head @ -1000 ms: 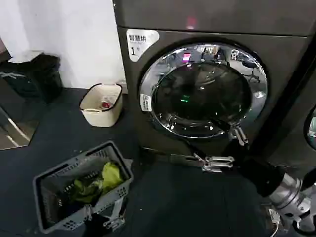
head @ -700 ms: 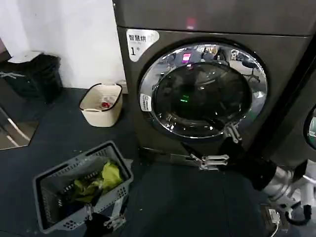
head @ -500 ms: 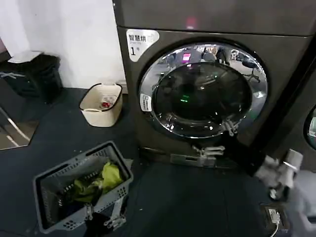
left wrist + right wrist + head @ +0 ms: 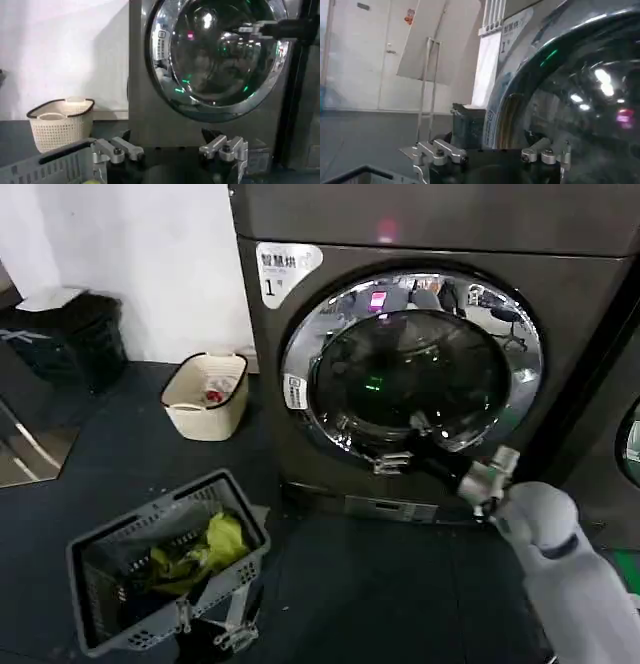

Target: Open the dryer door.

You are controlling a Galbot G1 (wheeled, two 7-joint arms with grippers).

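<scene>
Right pincer [image 4: 395,454] risen to dryer door [image 4: 520,374], contact unclear

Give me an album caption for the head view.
Right gripper, open, reaches the closed dryer door.

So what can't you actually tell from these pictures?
- Whether the dryer door has unlatched: it looks flush with the dryer in the head view.
- Whether the right gripper touches the chrome rim: head view, too small.
- The door's handle: not visible.
- What is under the green cloth in the grey basket.

chrome-rimmed dryer door [image 4: 412,364] shut
</scene>
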